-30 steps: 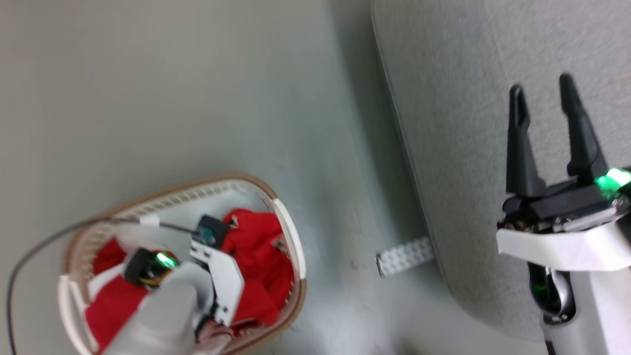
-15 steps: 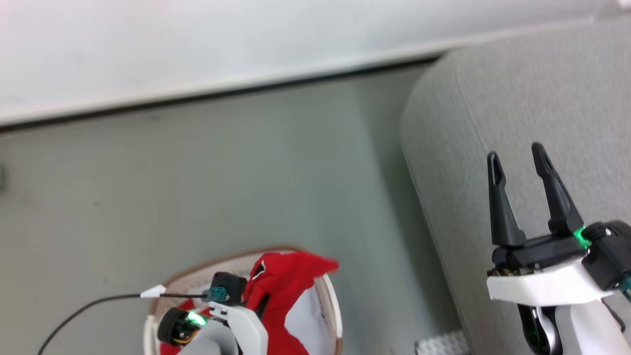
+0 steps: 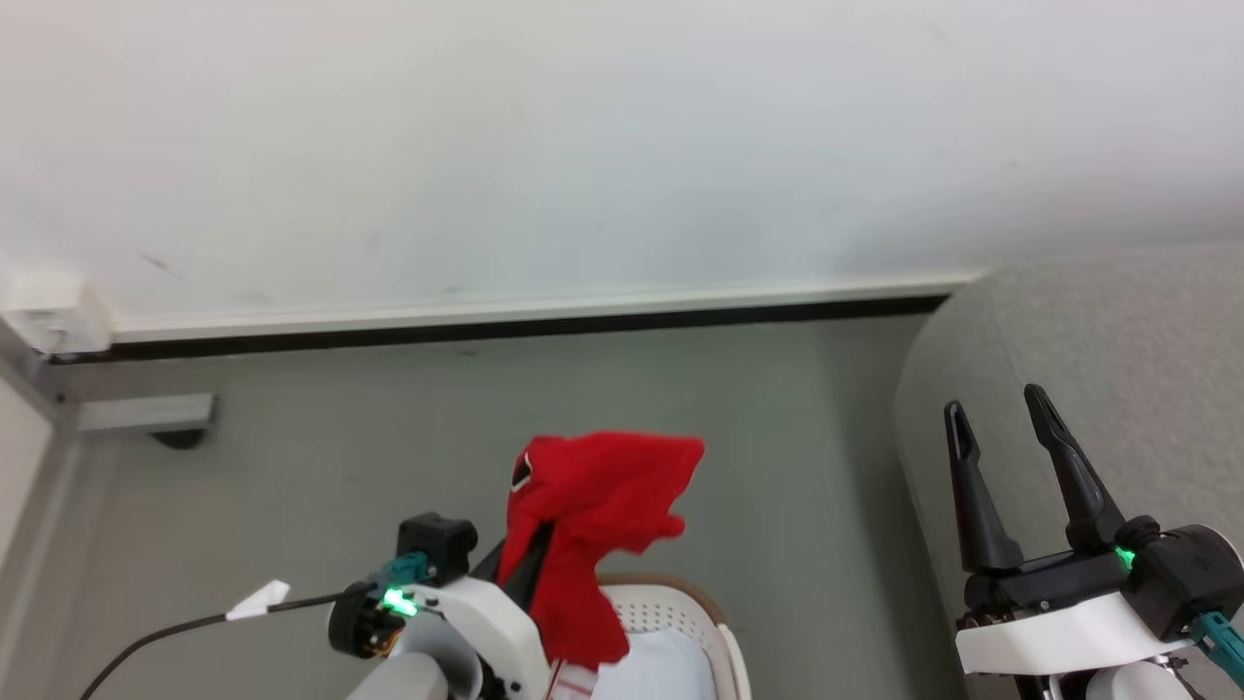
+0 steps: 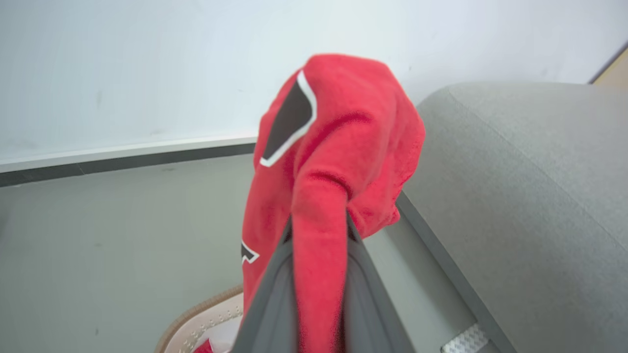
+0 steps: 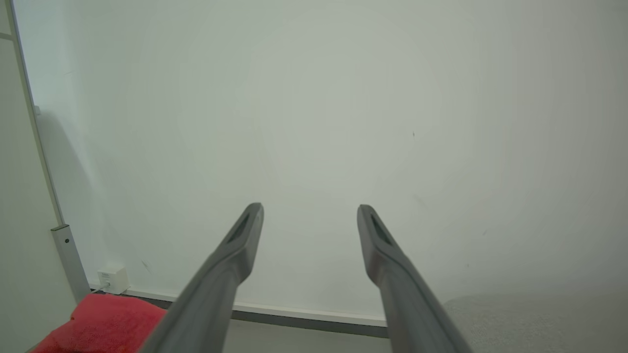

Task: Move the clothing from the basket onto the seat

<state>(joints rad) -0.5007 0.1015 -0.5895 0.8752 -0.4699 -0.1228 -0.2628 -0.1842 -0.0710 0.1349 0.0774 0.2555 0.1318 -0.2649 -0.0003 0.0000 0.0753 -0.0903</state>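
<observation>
Nearest thing is the laundry basket (image 3: pixel 724 637), just its brown-rimmed far end poking in at the bottom of the head view. Right above the basket, the left pincer (image 4: pixel 319 230) is clamped tight on a red garment (image 3: pixel 593 506) with black-and-white trim. The garment flops over the fingertips and hangs long-ways down toward the basket; can't tell if its tail is clear of the rim. Another red scrap (image 4: pixel 203 347) peeks out inside the basket, so I'd say the job's only partway done. Off to the right of the basket, the right pincer (image 3: pixel 995 401) sits wide open, holding nothing. The grey seat (image 3: pixel 1088 321) is also right of the basket, with a strip of floor (image 3: pixel 826 486) between them. So the carry has to go rightward from the basket. The left arm has the load, though the right one is closer to the drop spot. Past the basket it's floor, then baseboard (image 3: pixel 535 321) and white wall (image 3: pixel 583 146).
</observation>
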